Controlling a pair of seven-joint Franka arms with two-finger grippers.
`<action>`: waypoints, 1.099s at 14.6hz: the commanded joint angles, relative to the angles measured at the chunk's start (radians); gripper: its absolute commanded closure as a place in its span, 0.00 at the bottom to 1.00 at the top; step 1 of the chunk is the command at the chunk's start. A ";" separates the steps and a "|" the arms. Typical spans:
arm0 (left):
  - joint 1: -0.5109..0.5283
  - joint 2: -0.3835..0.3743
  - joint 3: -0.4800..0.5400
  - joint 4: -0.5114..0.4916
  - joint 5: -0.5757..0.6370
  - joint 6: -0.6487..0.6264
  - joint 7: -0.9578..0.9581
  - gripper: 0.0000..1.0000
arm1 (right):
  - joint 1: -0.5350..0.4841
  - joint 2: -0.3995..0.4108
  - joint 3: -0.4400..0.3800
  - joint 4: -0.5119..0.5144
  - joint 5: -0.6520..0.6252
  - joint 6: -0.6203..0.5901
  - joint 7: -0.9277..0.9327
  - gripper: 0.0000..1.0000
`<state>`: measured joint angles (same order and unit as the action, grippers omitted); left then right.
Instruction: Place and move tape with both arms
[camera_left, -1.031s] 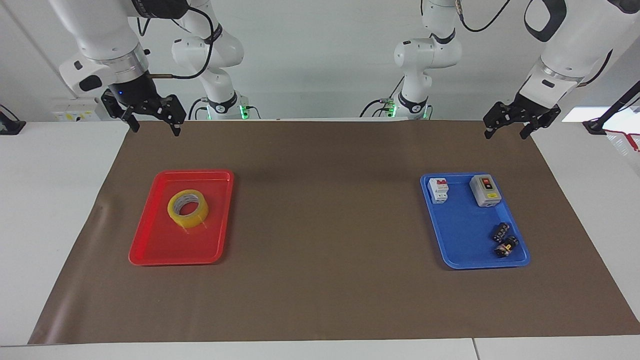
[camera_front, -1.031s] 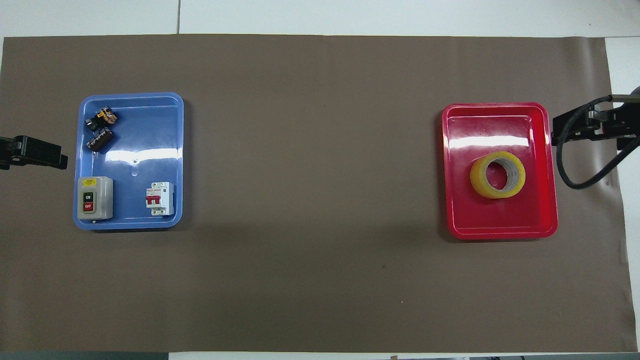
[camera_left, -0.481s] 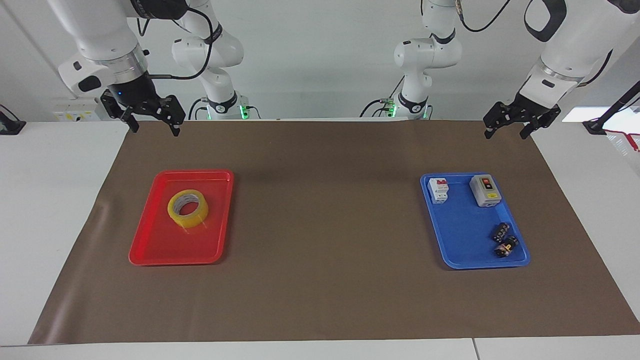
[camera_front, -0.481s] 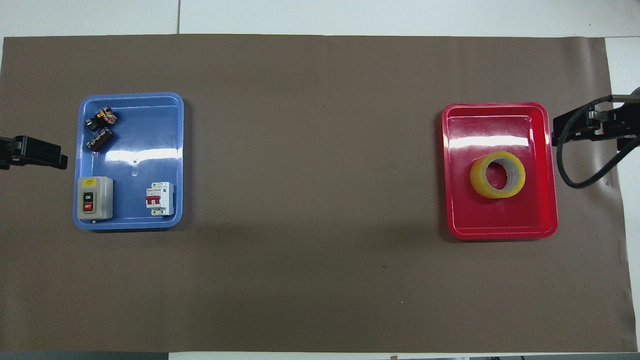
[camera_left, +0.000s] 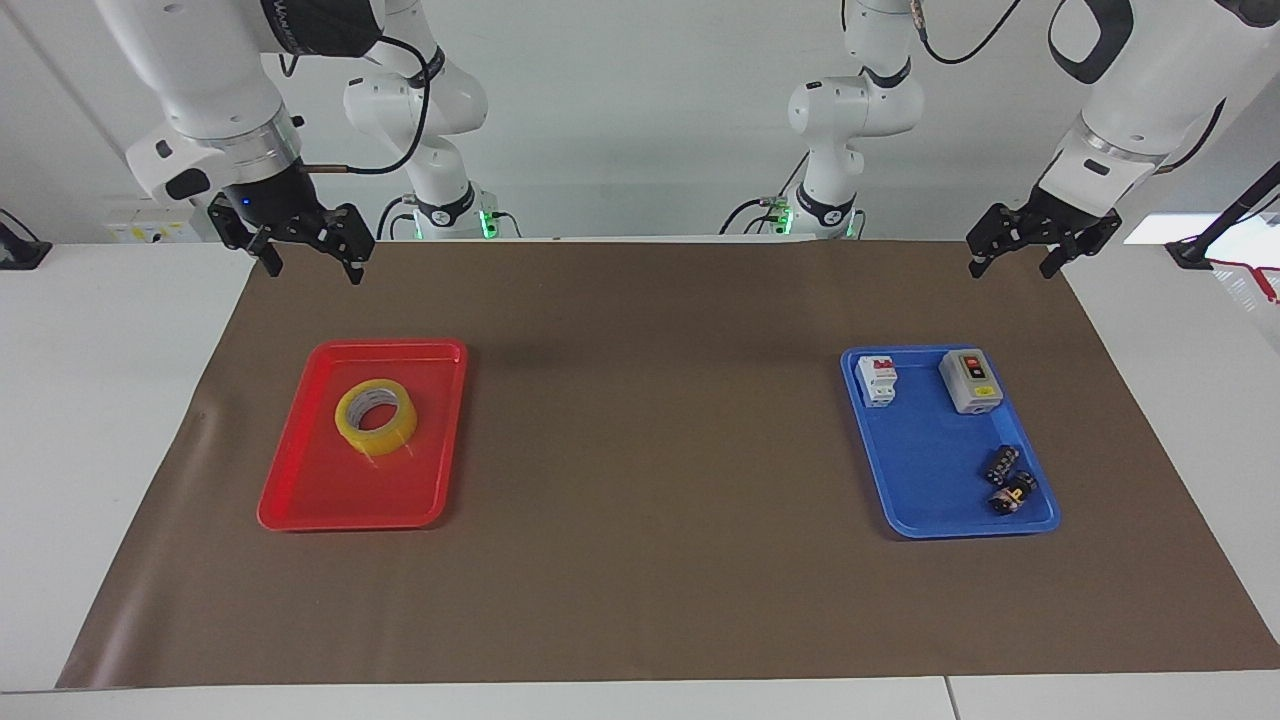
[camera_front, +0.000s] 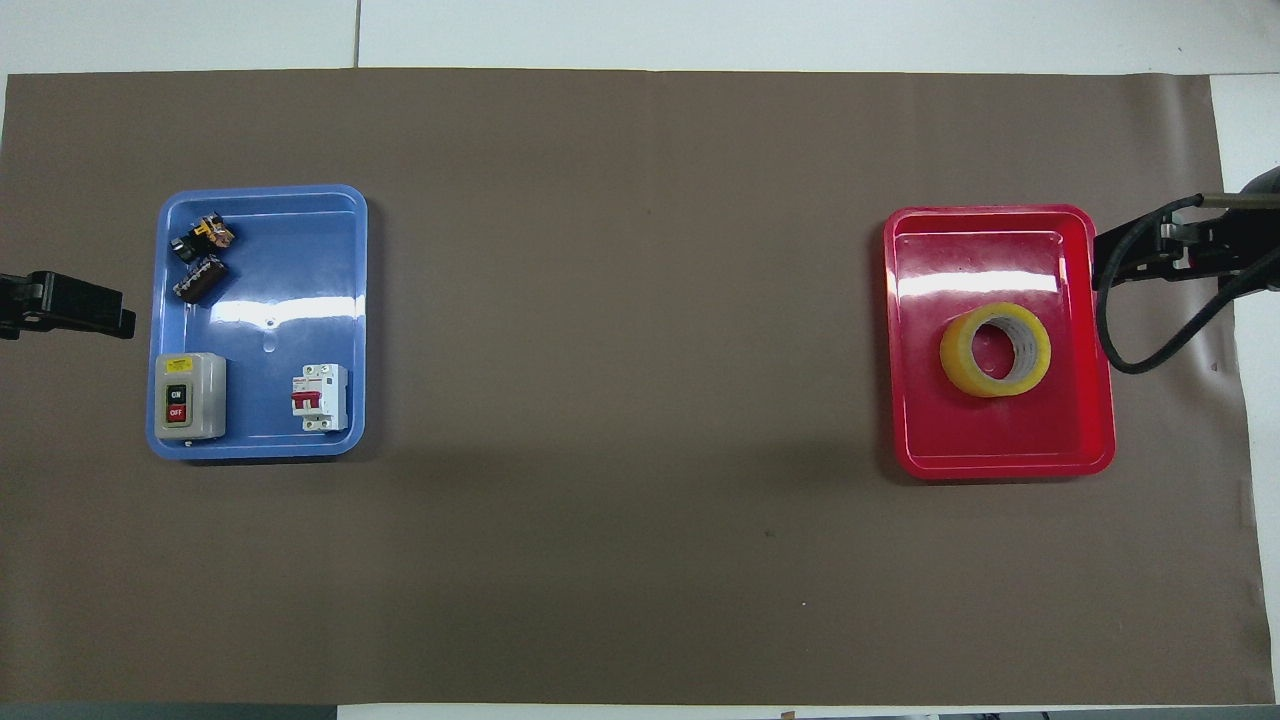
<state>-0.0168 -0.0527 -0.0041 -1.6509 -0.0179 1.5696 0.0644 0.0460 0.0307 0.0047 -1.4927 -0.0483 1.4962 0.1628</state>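
Lying flat, the tape (camera_left: 376, 416) turns its hole upward.

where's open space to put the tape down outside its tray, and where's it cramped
The brown mat between the red tray and the blue tray is bare. The tape lies alone in the red tray. The blue tray is crowded: switch box, breaker, black connectors.

The facing camera looks from high across the table toward both arm bases. The overhead camera looks steeply down. Both share the brown mat (camera_left: 650, 450) and its trays.
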 joint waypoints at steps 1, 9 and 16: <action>0.009 -0.012 -0.005 -0.010 0.019 -0.005 -0.003 0.00 | -0.012 -0.026 0.003 -0.032 0.013 0.012 -0.022 0.00; 0.009 -0.012 -0.005 -0.010 0.019 -0.005 -0.003 0.00 | -0.034 -0.028 0.003 -0.032 0.016 0.004 -0.041 0.00; 0.009 -0.012 -0.005 -0.010 0.019 -0.005 -0.003 0.00 | -0.038 -0.038 0.003 -0.038 0.016 -0.019 -0.071 0.00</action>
<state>-0.0168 -0.0527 -0.0041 -1.6509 -0.0179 1.5696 0.0644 0.0179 0.0206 0.0033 -1.4967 -0.0483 1.4768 0.1138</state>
